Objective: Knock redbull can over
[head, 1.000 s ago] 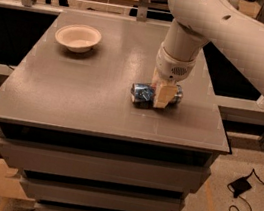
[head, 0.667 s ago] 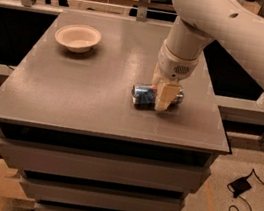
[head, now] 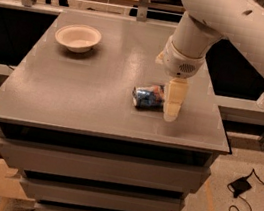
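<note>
The redbull can [head: 147, 96] lies on its side on the grey table [head: 73, 92], right of the middle, its blue-and-silver body pointing left and right. My gripper [head: 172, 104] hangs from the white arm and reaches down at the can's right end, touching or just in front of it. The gripper covers the can's right end.
A shallow white bowl [head: 78, 37] stands at the table's back left. The table's right edge runs close to the gripper. Behind the table is a rail and another work surface. A black cable [head: 241, 190] lies on the floor at the right.
The can still lies on its side in the same place. The arm has risen and shifted a little, with the gripper still at the can's right end.
</note>
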You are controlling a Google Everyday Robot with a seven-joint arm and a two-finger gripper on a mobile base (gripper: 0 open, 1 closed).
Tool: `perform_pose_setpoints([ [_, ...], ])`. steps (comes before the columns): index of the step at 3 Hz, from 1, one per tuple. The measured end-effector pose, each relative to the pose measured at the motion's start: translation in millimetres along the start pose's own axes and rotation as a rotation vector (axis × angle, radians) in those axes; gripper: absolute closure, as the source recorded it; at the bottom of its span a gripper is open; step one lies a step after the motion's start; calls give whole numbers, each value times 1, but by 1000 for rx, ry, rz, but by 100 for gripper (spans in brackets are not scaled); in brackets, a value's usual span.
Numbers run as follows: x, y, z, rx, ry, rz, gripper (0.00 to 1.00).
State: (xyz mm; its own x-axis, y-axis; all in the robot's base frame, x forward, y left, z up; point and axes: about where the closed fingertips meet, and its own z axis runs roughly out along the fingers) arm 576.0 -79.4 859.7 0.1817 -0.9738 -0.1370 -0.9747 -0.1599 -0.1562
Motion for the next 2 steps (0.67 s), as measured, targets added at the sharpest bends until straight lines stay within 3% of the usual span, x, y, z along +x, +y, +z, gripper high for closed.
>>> perform_pose_setpoints([
  [1, 7, 3, -2, 12, -19, 9, 0],
  [2, 28, 11, -6, 41, -34, 47, 0],
])
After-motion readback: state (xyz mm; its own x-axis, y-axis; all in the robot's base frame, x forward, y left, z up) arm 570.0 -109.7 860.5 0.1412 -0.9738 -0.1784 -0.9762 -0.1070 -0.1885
